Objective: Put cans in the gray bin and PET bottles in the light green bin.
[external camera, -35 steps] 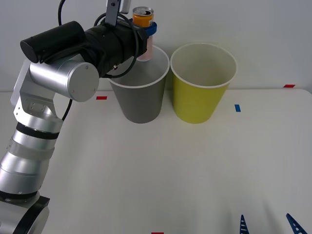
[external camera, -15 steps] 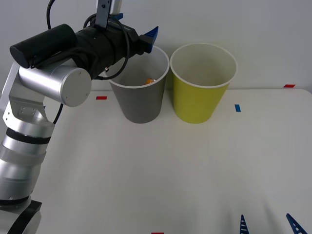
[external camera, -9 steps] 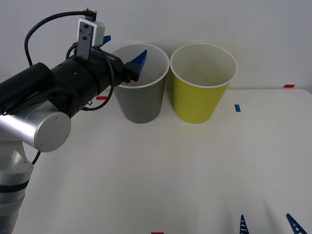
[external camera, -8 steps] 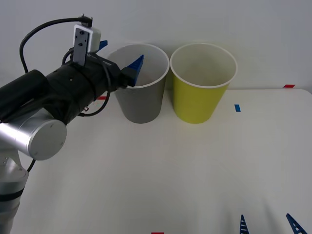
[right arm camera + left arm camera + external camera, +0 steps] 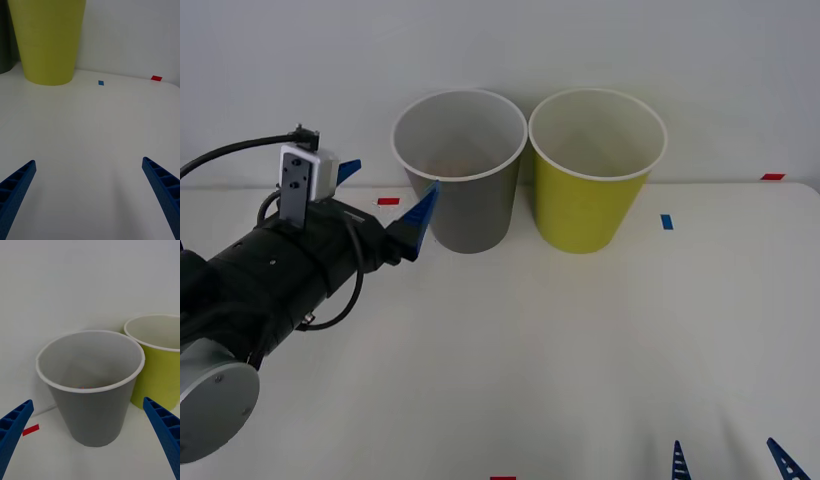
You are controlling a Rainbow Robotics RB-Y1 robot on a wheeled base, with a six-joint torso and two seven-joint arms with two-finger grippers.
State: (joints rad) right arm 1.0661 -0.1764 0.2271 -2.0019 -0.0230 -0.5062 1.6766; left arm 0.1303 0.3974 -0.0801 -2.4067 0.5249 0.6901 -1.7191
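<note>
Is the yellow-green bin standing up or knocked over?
Standing up. The light green bin sits on its narrow base on the table, with its white rim facing up, beside the gray bin.

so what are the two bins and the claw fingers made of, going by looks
The gray bin and light green bin look like thin paper or plastic: matte coloured outside, white inside, thin rolled rim. I can't tell which. The open left claw has blue ribbed fingers, probably moulded or printed plastic, with an open lattice.
</note>
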